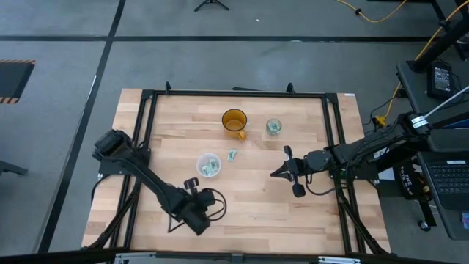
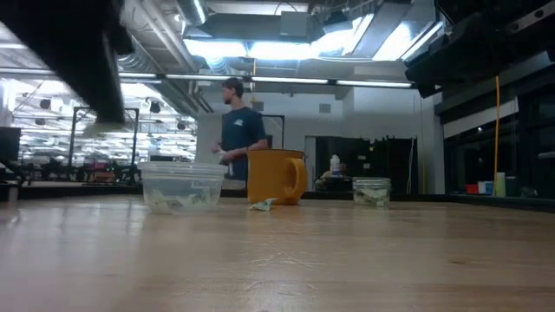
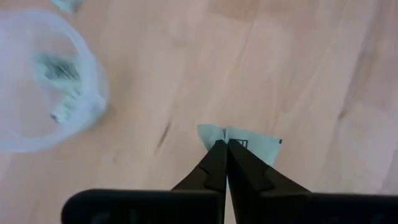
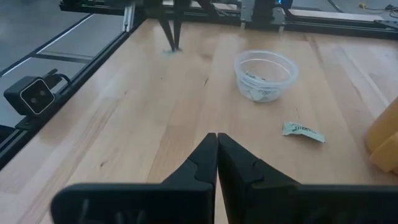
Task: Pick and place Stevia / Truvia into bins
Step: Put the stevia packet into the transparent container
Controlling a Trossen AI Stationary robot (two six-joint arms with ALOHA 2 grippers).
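Down at the near edge of the desk (image 1: 293,213), the left hand (image 3: 224,144) is seen with its fingers pressed together on a pale green packet (image 3: 249,142), held above the wood just beside the wide whitish cup (image 1: 209,164). Several packets are held inside that cup. A loose packet (image 1: 232,155) is spotted just beyond it, apart from the rim. Off to the right side, the right hand (image 1: 280,173) is poised over bare wood, fingers closed on nothing. Farther back, the amber mug (image 1: 234,122) and the narrow glassy cup (image 1: 274,127), with packets inside, are found side by side. A person (image 2: 240,130) is glimpsed beyond the desk.
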